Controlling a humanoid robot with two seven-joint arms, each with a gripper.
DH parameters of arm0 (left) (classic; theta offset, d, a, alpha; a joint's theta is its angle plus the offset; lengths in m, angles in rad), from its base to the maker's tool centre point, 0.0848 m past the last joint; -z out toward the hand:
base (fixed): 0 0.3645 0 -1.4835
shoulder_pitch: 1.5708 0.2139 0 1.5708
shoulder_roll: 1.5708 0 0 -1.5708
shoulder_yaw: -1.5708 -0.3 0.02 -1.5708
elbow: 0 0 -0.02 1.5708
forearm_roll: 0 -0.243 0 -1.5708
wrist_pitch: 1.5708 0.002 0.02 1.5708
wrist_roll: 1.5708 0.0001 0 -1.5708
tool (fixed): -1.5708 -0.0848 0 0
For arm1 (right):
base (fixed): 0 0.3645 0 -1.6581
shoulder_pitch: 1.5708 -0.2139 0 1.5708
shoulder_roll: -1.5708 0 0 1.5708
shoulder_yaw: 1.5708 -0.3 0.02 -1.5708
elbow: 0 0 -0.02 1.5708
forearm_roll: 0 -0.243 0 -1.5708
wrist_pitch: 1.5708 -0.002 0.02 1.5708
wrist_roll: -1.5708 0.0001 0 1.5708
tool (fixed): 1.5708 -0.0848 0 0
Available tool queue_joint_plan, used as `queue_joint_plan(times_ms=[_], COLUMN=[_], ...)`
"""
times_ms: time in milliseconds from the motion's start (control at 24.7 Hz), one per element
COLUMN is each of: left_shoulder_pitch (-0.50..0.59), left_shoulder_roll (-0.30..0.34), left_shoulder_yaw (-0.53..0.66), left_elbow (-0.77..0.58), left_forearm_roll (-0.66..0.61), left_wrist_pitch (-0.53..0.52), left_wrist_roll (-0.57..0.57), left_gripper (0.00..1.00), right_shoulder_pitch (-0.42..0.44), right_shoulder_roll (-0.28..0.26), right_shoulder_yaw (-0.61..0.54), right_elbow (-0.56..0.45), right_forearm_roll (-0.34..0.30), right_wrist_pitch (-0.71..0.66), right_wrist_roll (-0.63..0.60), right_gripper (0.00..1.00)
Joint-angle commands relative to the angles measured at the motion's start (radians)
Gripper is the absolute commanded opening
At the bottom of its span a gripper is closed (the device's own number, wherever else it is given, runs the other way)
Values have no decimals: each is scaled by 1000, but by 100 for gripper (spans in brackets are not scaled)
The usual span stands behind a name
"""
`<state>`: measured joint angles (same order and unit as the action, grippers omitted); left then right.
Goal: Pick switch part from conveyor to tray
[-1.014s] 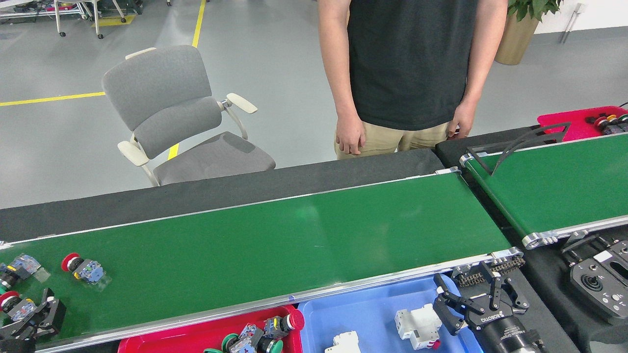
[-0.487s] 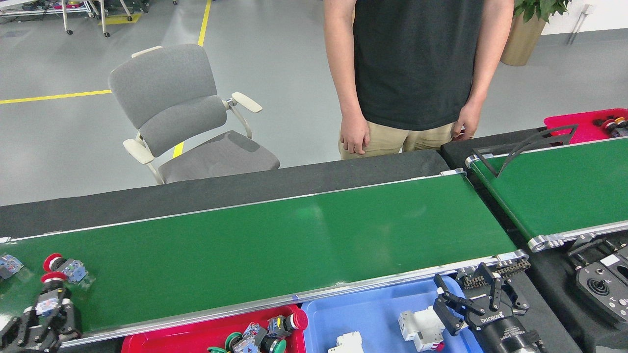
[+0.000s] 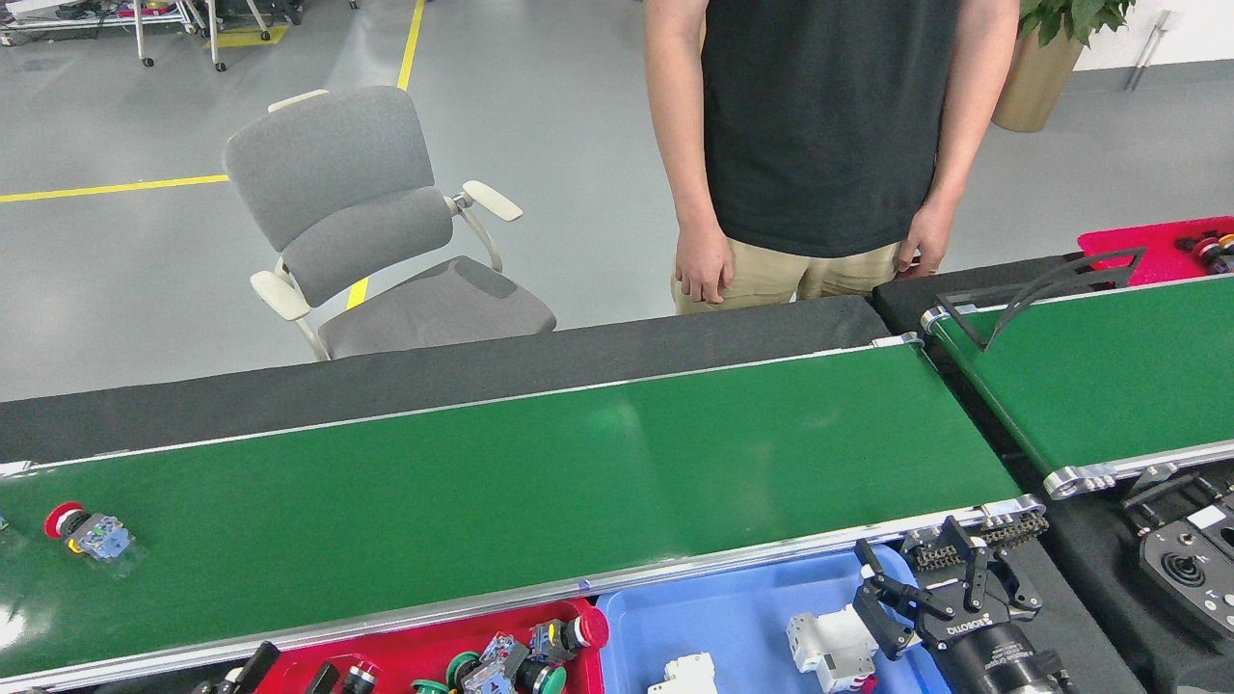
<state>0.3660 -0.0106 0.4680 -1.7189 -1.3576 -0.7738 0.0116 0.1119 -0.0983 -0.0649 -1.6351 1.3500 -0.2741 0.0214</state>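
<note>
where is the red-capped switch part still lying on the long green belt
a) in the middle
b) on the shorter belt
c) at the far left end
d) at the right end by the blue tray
c: the red-capped switch part lies at the far left end of the conveyor, whose other stretches show only bare green belt.

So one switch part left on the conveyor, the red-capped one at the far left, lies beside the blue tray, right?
Not quite. In the head view the red-capped switch part lies at the conveyor's far left, well away from the blue tray, which sits at the right.
</note>
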Motion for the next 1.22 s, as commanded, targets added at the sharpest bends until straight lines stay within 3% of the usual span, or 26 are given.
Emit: queue_joint_plan(times_ms=[0, 81, 203, 527, 892, 1176], left_shoulder_pitch=[-7, -15, -15, -73, 21, 11], left_shoulder_roll=[0, 14, 40, 141, 126, 126], left_shoulder_yaw=[35, 58, 81, 89, 98, 98], left_elbow=[-13, -5, 16, 101, 38, 36], left_forearm_roll=[-6, -12, -21, -18, -5, -5], left_wrist_pitch=[146, 407, 524, 518, 398, 404], left_wrist_roll=[4, 5, 5, 4, -2, 7], left_gripper=[100, 100, 100, 100, 100, 100], right_shoulder_pitch=[-5, -5, -3, -5, -3, -3], right_shoulder_roll=[-3, -3, -3, -1, 0, 2], right_shoulder_yaw=[-6, -6, -6, -4, -6, -6], right_elbow=[-11, -11, -11, -11, -12, -16], right_forearm_roll=[-3, -3, -3, -5, -5, -5], right_wrist_pitch=[3, 3, 3, 3, 4, 7], right_wrist_roll=[-3, -3, -3, -2, -2, -2], right_gripper=[99, 99, 99, 99, 99, 99])
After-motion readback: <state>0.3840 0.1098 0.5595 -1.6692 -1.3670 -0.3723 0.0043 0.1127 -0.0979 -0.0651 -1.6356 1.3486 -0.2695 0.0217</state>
